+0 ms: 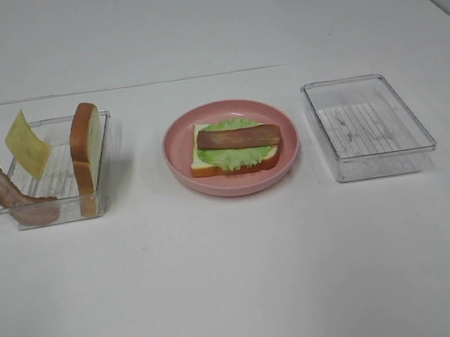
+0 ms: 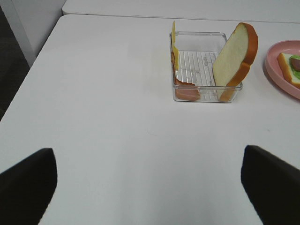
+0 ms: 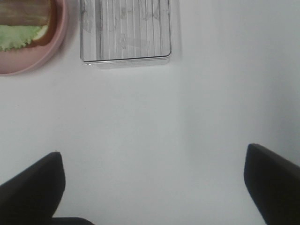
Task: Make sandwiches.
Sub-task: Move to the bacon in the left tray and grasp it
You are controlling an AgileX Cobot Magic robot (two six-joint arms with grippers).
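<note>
Pink plate point(image 1: 176, 154) mid tabletop point(image 1: 239, 282) w/ bread slice point(image 1: 201, 163), lettuce point(image 1: 228, 158), bacon strip point(image 1: 238, 137) stacked, L tray point(image 1: 65, 206) nr left edge holding upright bread point(image 1: 87, 148), cheese point(image 1: 26, 143), 2nd bacon point(image 1: 11, 195) draped over rim, R tray point(image 1: 368, 126) nr right edge, L gripper point(image 2: 146, 154) & R gripper point(image 3: 152, 152) jaws spread wide

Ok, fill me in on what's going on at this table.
A two-armed robot is mid-sandwich. On the pink plate lie a bread slice, lettuce and a bacon strip. The second slice and cheese stand in the left tray, a second bacon strip draped over its rim. The left gripper and right gripper are open, holding nothing.
</note>
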